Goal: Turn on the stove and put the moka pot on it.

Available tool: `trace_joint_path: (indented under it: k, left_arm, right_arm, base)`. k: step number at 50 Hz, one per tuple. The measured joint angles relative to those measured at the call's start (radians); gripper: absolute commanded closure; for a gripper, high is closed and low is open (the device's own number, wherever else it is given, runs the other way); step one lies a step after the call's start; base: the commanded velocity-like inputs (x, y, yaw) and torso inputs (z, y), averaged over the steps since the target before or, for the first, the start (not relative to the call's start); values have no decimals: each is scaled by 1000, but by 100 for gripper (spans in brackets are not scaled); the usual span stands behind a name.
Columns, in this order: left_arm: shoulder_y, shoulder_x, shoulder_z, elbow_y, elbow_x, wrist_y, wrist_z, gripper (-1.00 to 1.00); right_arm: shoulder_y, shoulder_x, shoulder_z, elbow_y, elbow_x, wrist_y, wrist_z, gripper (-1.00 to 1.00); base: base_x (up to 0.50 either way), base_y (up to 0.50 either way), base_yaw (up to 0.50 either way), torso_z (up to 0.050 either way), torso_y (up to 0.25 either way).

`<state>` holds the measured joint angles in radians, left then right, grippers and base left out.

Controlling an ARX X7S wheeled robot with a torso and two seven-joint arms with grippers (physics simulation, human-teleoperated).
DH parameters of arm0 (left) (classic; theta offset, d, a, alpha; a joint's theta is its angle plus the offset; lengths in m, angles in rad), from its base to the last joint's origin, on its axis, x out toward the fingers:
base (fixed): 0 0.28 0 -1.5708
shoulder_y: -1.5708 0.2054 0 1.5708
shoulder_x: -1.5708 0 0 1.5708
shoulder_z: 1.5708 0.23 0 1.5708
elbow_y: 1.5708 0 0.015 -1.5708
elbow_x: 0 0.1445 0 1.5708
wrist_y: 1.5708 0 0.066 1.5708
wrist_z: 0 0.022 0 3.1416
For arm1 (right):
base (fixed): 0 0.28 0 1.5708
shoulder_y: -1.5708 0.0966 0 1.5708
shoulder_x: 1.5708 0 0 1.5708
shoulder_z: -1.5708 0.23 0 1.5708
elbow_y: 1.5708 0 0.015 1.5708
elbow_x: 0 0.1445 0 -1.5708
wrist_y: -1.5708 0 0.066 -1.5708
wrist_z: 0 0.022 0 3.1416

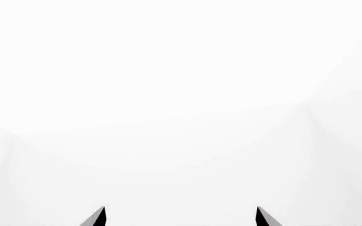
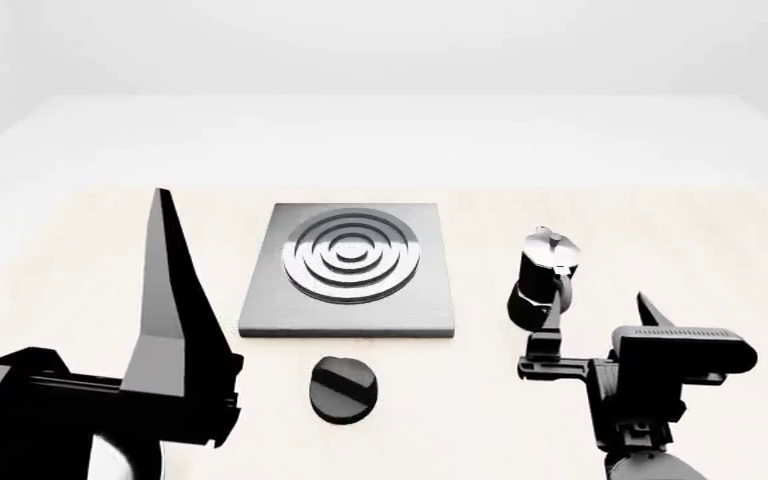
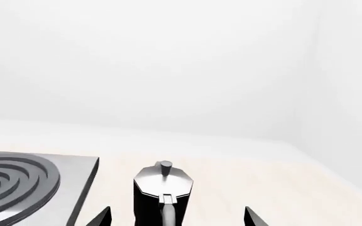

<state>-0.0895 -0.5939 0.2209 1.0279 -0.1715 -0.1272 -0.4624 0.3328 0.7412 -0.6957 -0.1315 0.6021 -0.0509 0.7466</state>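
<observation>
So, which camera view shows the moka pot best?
The head view: the whole moka pot stands beside the stove. The right wrist view shows it nearer, with its base cut off. The left wrist view shows none of it.

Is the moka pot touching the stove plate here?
Apart. The head view shows a strip of bare table between the moka pot and the stove plate.

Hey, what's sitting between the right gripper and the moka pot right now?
Nothing. In the right wrist view the moka pot stands just ahead of the open right gripper, with only bare table between them. The head view agrees.
</observation>
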Motion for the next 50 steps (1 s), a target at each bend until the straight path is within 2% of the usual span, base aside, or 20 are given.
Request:
trace_joint_path:
  k: [50]
  left_arm:
    - [11,-15,20,-59,-19,60,-20,-100]
  right_arm:
    - [95,-177,-20,396,-44,-66,-127,-100]
  base:
    - [0,0,0,0,0]
